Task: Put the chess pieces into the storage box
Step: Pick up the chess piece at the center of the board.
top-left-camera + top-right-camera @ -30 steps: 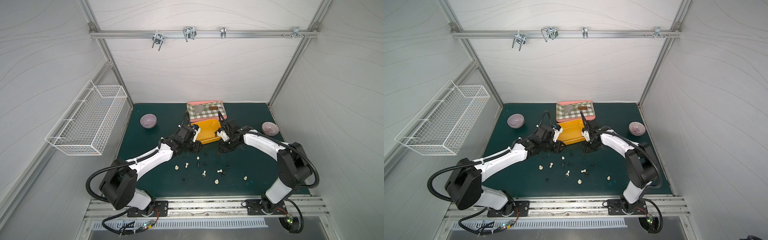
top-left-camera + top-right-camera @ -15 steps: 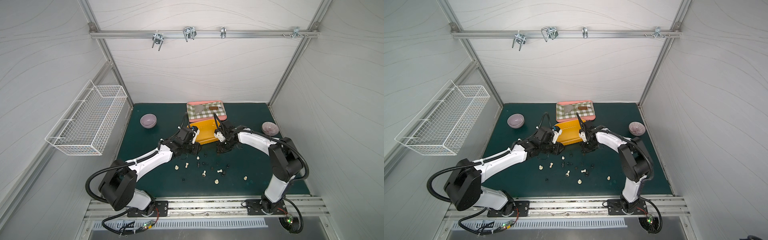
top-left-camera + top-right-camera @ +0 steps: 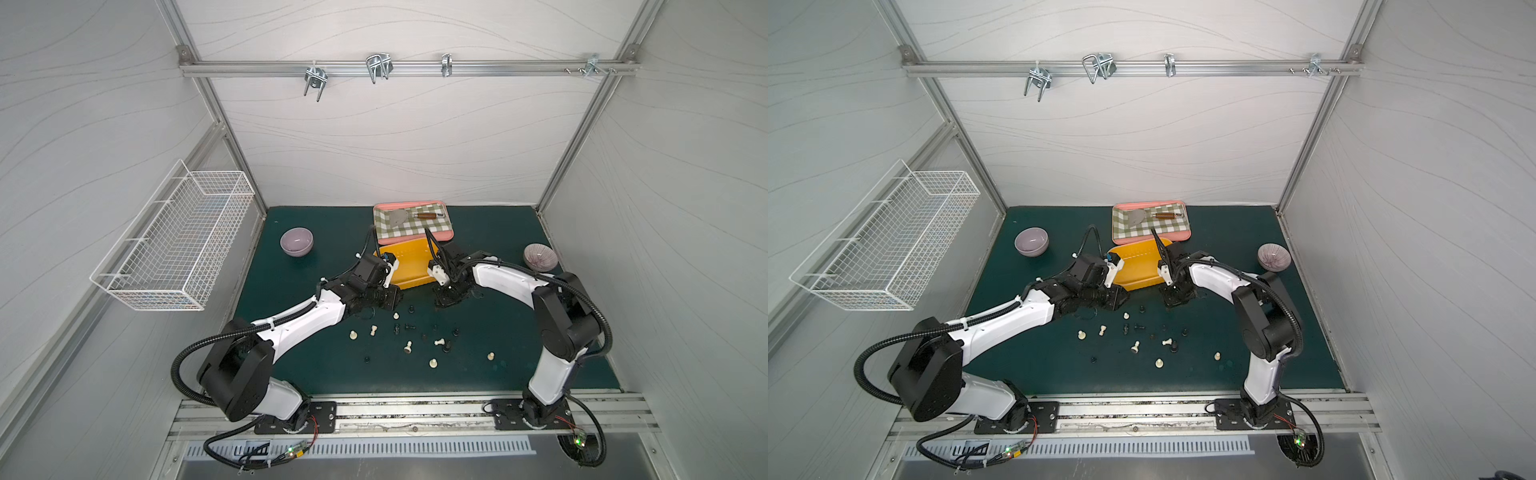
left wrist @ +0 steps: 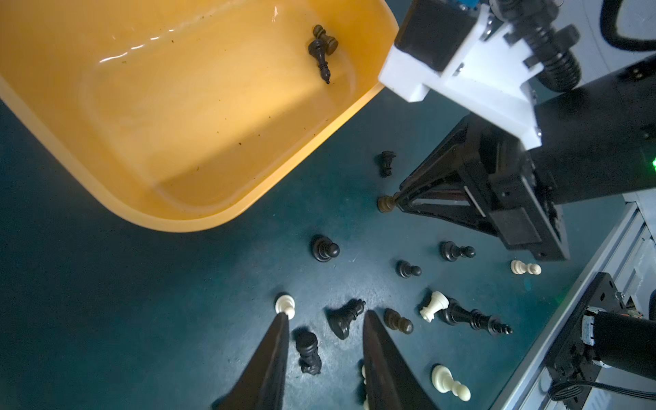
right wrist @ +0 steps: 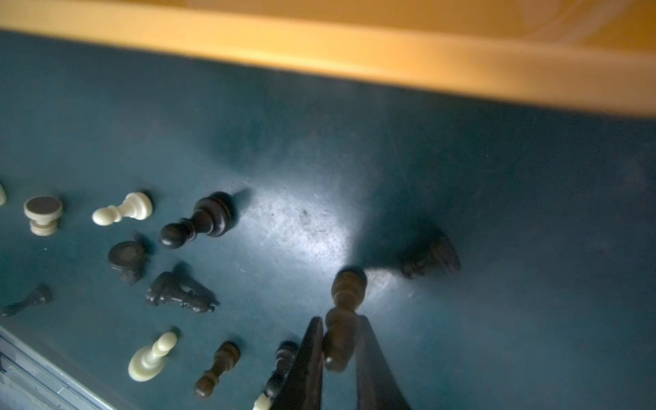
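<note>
Gripping a dark brown turned chess piece, the closed right gripper in the right wrist view points the piece's long axis at the shallow yellow-orange plastic storage box, whose rim stands ahead. Left wrist view: the left gripper is part-open and empty above the fallen black pieces. In both top views, both grippers sit just in front of the box.

Bright, edge-bent top views — dim wrist views, glare on the storage box.
</note>
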Tool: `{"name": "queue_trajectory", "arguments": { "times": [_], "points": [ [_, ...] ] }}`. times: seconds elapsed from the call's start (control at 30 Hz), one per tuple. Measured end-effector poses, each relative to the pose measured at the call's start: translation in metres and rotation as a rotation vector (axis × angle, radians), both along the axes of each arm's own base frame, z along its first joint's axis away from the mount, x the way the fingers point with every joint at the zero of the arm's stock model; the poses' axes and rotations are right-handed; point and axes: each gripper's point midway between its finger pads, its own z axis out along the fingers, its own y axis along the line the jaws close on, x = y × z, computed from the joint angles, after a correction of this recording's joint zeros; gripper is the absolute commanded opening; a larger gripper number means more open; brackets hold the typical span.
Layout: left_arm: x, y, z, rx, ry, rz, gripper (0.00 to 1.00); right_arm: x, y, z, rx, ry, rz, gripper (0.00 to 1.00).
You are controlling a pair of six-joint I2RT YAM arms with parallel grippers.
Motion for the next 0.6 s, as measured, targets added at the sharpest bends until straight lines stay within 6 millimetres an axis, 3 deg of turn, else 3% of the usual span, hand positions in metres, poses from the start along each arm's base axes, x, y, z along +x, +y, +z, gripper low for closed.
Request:
{"name": "queue_trajectory", "arguments": {
  "times": [0.4, 0.53, 0.6],
  "points": [
    [0.0, 0.0, 0.0, 0.002, 0.0, -0.002, 0.36, -0.001, 0.004, 0.005, 0.025, 0.008, 0.004, 0.12],
    [-0.001, 0.0, 0.0, 0.004, 0.001, -0.003, 0.36, 0.007, 0.008, 0.028, 0.088, -0.012, -0.007, 0.12],
    [-0.001, 0.0, 0.0, 0.005, 0.001, -0.003, 0.36, 0.02, 0.011, 0.051, 0.141, -0.051, -0.02, 0.12]
  ]
}}
